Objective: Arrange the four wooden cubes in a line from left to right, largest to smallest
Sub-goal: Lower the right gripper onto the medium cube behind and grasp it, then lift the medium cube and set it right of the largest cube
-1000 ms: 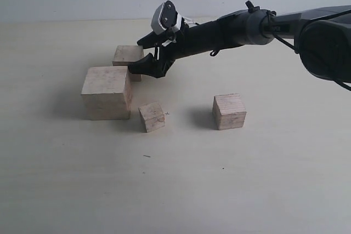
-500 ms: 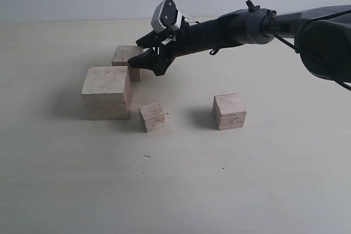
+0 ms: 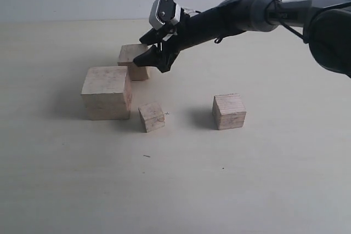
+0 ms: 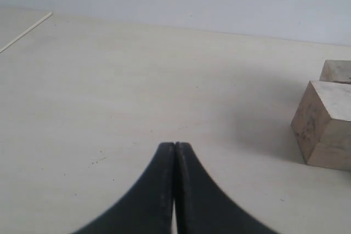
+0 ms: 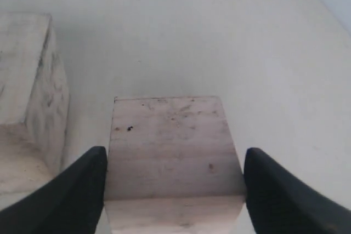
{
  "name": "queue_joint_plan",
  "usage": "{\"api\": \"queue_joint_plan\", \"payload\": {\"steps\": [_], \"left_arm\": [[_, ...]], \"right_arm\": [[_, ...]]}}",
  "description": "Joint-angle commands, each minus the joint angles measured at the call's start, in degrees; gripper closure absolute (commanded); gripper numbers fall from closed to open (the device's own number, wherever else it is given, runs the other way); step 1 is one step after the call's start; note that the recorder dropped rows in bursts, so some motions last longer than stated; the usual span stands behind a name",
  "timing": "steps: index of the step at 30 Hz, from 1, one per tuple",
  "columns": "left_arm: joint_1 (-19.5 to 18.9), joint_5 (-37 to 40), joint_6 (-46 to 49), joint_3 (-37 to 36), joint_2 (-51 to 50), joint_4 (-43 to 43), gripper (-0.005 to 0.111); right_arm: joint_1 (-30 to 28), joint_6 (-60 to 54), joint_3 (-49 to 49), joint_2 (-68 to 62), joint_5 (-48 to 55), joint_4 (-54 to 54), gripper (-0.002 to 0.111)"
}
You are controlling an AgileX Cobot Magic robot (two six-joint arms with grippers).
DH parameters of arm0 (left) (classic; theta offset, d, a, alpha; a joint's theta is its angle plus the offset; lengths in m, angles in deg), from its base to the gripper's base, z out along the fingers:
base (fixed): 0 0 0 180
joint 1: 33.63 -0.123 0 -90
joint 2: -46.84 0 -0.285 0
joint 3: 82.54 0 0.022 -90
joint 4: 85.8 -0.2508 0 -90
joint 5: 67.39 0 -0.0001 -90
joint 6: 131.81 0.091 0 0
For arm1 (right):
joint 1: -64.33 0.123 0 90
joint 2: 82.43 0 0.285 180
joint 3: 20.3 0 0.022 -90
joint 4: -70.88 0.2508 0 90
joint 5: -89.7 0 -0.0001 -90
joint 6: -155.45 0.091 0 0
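Four pale wooden cubes on the worktop (image 3: 263, 179), not in a line. At the left, the big cube (image 3: 107, 92), standing flat. Just beside its front right corner, close but apart, the small cube (image 3: 152, 117), turned a little askew. Well off to the right, the lone cube (image 3: 228, 111), of middling size, also flat on the surface. Behind the big cube, toward the back, the rear cube (image 3: 127, 56).

Reaching in from the right of the exterior view and across the middle: the dark right arm (image 3: 236, 20), stretched low over the worktop. Holding the rear cube in the right hand (image 5: 174, 154), with one black finger against each side face and the jaws spread to the cube's width (contact plain on both sides in the right wrist view). Cannot tell whether that cube rests on the worktop or hangs just above it.

In the left wrist view, the left hand (image 4: 175, 145) closed tight, fingers pressed together tip to tip and gripping nothing, well above the worktop. Well apart from it in that view, the big cube, with the rear cube just behind.
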Motion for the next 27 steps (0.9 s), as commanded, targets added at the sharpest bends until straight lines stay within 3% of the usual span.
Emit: {"api": "queue_joint_plan", "payload": {"steps": [1, 7, 12, 19, 27], "left_arm": [[0.40, -0.68, -0.13, -0.03, 0.32, -0.01, 0.107], [0.40, -0.68, -0.13, -0.03, 0.32, -0.01, 0.107], [0.40, -0.68, -0.13, -0.03, 0.32, -0.01, 0.107], [0.40, -0.68, -0.13, -0.03, 0.32, -0.01, 0.107], [0.40, -0.68, -0.13, -0.03, 0.32, -0.01, 0.107]], "right_arm": [[-0.25, 6.82, -0.16, 4.40, -2.24, -8.16, 0.108], [-0.28, 15.38, -0.16, 8.51, 2.04, -19.41, 0.108], [-0.28, 17.09, 0.71, 11.28, 8.40, -22.59, 0.108], [-0.28, 16.92, 5.46, 12.62, 9.60, -22.52, 0.108], [-0.28, 9.26, 13.33, 12.62, 10.16, -20.36, 0.108]]}}
